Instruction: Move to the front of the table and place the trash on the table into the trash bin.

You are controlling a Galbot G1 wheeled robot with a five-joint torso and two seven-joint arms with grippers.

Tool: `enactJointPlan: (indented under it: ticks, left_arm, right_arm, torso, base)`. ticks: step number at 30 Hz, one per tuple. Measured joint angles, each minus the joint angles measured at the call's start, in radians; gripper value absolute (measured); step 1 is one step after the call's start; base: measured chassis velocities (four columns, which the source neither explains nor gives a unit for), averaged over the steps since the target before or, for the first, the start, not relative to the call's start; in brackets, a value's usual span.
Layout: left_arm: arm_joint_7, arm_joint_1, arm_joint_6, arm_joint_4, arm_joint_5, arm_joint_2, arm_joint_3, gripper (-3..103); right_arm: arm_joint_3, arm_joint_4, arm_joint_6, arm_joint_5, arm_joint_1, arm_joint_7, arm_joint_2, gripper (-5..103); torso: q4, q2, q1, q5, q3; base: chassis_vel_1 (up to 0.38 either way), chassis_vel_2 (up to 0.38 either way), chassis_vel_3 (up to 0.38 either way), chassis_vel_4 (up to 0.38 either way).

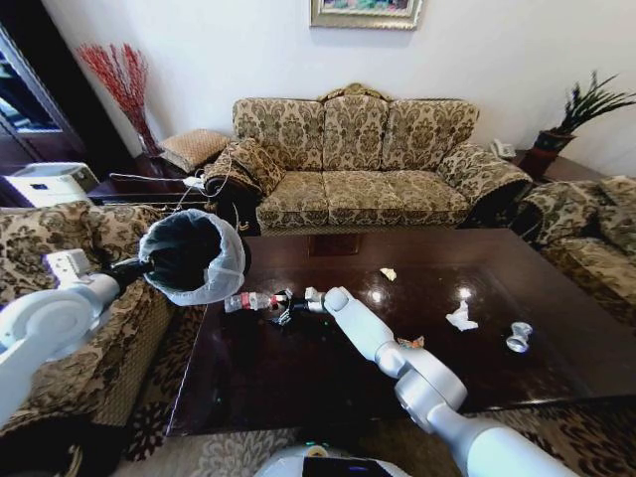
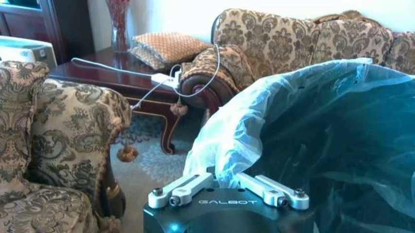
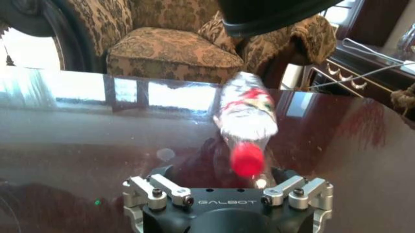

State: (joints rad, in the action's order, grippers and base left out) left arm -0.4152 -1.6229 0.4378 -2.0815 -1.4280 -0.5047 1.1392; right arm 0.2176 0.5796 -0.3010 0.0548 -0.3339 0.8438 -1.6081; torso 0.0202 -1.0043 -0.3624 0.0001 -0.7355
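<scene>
My left gripper (image 2: pixel 227 187) is shut on the rim of the trash bin (image 1: pixel 194 253), a black bin with a white bag liner (image 2: pixel 259 126). It holds the bin tilted in the air off the left end of the table (image 1: pixel 298 383). My right gripper (image 1: pixel 285 303) reaches across the dark table and is open around the cap end of the clear bottle (image 1: pixel 248 300) with the red label (image 3: pixel 246 116), just below the bin's mouth. On the table's right half lie a crumpled tissue (image 1: pixel 460 318), a silvery cup (image 1: pixel 518 338) and a pale scrap (image 1: pixel 389 273). A snack wrapper (image 1: pixel 411 342) peeks out beside my right arm.
A patterned sofa (image 1: pixel 358 159) stands beyond the table. Armchairs flank the table at left (image 1: pixel 60 258) and right (image 1: pixel 586 229). A dark side table (image 2: pixel 123 77) carrying a white cable sits at the back left. A potted plant (image 1: pixel 581 114) is at the back right.
</scene>
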Motion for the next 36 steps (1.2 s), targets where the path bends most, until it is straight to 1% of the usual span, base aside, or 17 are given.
enactJointPlan:
  ticks: [4,7,11,14,15,16,19,21,23,24,26,27,30,31,32,33,36]
  left_arm:
    - [0.001,-0.005,0.000,-0.001,0.001,-0.004,0.009,0]
    - [0.001,-0.008,-0.001,-0.005,0.002,-0.012,0.011,0]
    - [0.001,-0.010,0.000,-0.010,0.004,-0.016,0.011,0]
    - [0.006,-0.012,-0.001,-0.007,0.004,-0.015,0.012,0]
    - [0.006,-0.012,-0.001,-0.007,0.004,-0.015,0.012,0]
    - [0.006,-0.012,-0.001,-0.005,0.005,-0.014,0.012,0]
    - [0.010,-0.015,-0.001,0.001,0.010,-0.011,0.012,0]
    - [0.012,-0.015,-0.002,0.003,0.012,-0.010,0.012,0]
    - [0.014,-0.016,-0.004,0.009,0.017,-0.009,0.009,0]
    - [0.014,-0.016,-0.004,0.009,0.017,-0.009,0.009,0]
    - [0.015,-0.015,-0.005,0.011,0.019,-0.008,0.004,0]
    - [0.015,-0.015,-0.005,0.011,0.019,-0.008,0.004,0]
    - [0.016,-0.014,-0.010,0.024,0.026,0.002,0.005,0]
    - [0.016,-0.014,-0.010,0.024,0.026,0.002,0.005,0]
    - [0.018,-0.012,-0.017,0.033,0.033,0.007,0.005,0]
    - [0.017,-0.006,-0.029,0.050,0.052,0.015,0.005,0]
    - [0.021,0.004,-0.049,0.096,0.105,0.039,0.011,0]
  right_arm:
    - [0.006,0.012,-0.007,-0.002,-0.009,-0.006,0.000,88]
    - [0.009,0.030,-0.013,-0.003,-0.026,-0.044,0.000,71]
    - [0.015,0.068,-0.009,0.003,-0.049,-0.087,0.000,65]
    - [0.043,0.204,0.037,-0.003,-0.101,-0.129,0.000,48]
    - [0.043,0.204,0.037,-0.003,-0.101,-0.129,0.000,48]
    - [0.051,0.256,0.053,-0.017,-0.120,-0.137,0.000,40]
    - [0.060,0.411,0.103,-0.071,-0.171,-0.142,0.000,52]
    - [0.060,0.438,0.110,-0.080,-0.179,-0.142,0.000,52]
    - [0.061,0.553,0.134,-0.110,-0.210,-0.152,0.028,63]
    - [0.061,0.553,0.134,-0.110,-0.210,-0.152,0.028,63]
    - [0.068,0.620,0.140,-0.135,-0.229,-0.206,0.054,74]
    - [0.068,0.620,0.140,-0.135,-0.229,-0.206,0.054,74]
    - [0.082,0.676,0.156,-0.139,-0.257,-0.395,0.061,90]
    - [0.082,0.676,0.156,-0.139,-0.257,-0.395,0.061,90]
    - [0.088,0.690,0.177,-0.139,-0.269,-0.470,0.059,90]
    - [0.094,0.716,0.216,-0.145,-0.293,-0.549,0.060,99]
    - [0.102,0.766,0.272,-0.144,-0.344,-0.627,0.077,100]
  torso:
    - [0.0001,0.000,0.000,0.0000,0.000]
    - [0.0002,0.000,0.000,-0.0005,0.000]
    - [0.0000,0.000,0.000,-0.0005,0.000]
    - [0.0000,0.000,0.000,-0.0003,0.000]
    - [0.0000,0.000,0.000,-0.0003,0.000]
    - [0.0002,0.000,0.000,-0.0003,0.000]
    - [0.0002,0.000,0.000,-0.0003,0.000]
    - [0.0003,0.000,0.000,-0.0001,0.000]
    - [0.0004,0.000,0.000,0.0001,0.000]
    - [0.0004,0.000,0.000,0.0001,0.000]
    - [0.0000,0.000,0.000,0.0000,0.000]
    - [0.0000,0.000,0.000,0.0000,0.000]
    - [0.0000,0.000,0.000,0.0001,0.000]
    - [0.0000,0.000,0.000,0.0001,0.000]
    - [0.0001,0.000,0.000,0.0001,0.000]
    - [0.0001,0.000,0.000,-0.0002,0.000]
    - [0.0002,0.000,0.000,-0.0003,0.000]
  base:
    - [0.000,0.000,0.000,0.000]
    - [0.000,0.000,0.000,0.000]
    - [0.000,0.000,0.000,0.000]
    - [0.000,0.000,0.000,0.000]
    - [0.000,0.000,0.000,0.000]
    - [0.000,0.000,0.000,0.000]
    - [0.000,0.000,0.000,0.000]
    - [0.000,0.000,0.000,0.000]
    - [0.000,0.000,0.000,0.000]
    - [0.000,0.000,0.000,0.000]
    - [0.000,0.000,0.000,0.000]
    - [0.000,0.000,0.000,0.000]
    - [0.000,0.000,0.000,0.000]
    - [0.000,0.000,0.000,0.000]
    - [0.000,0.000,0.000,0.000]
    - [0.000,0.000,0.000,0.000]
    - [0.000,0.000,0.000,0.000]
